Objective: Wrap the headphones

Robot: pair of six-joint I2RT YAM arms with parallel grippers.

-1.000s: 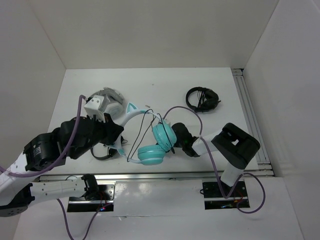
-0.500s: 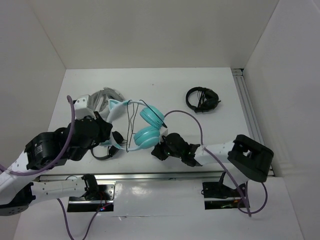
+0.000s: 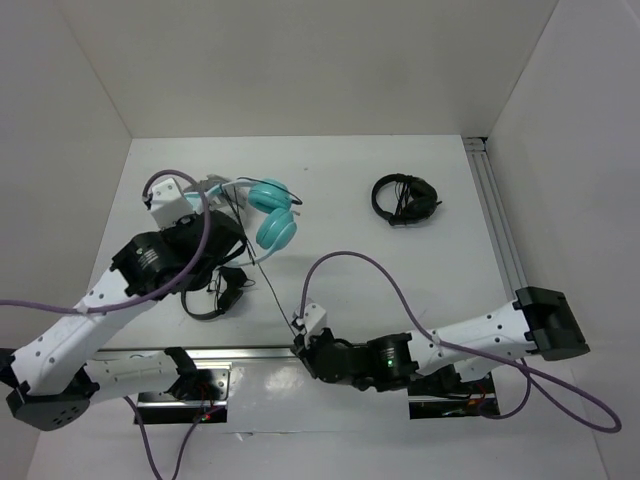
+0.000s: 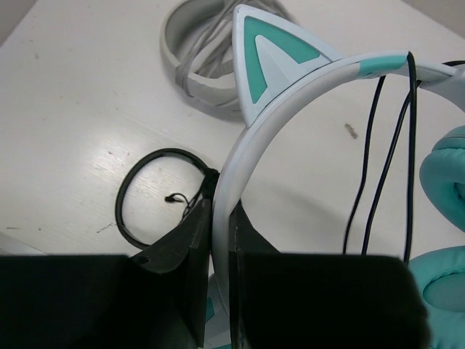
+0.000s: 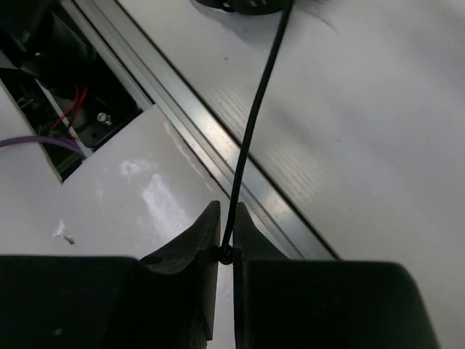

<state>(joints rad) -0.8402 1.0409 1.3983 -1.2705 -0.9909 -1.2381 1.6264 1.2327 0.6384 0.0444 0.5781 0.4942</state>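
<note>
Progress: wrap partly done, by my judgement | headphones at far left, held off the surface | your left jaws pressed onto the headband | two cable strands cross the band | right jaws pinch the cable's tail, taut over the near rail | left for you: more turns, secure the end.

Support: flat white table, matt top with faint scuffs. A grooved aluminium rail runs along its right edge, and another along the near edge.

Lying directly on it:
- small black headphones, coiled up with their own cord, far right
- grey-white folded headphones, far left, partly hidden
- black headphones with a cord, near left, flat on the top
</note>
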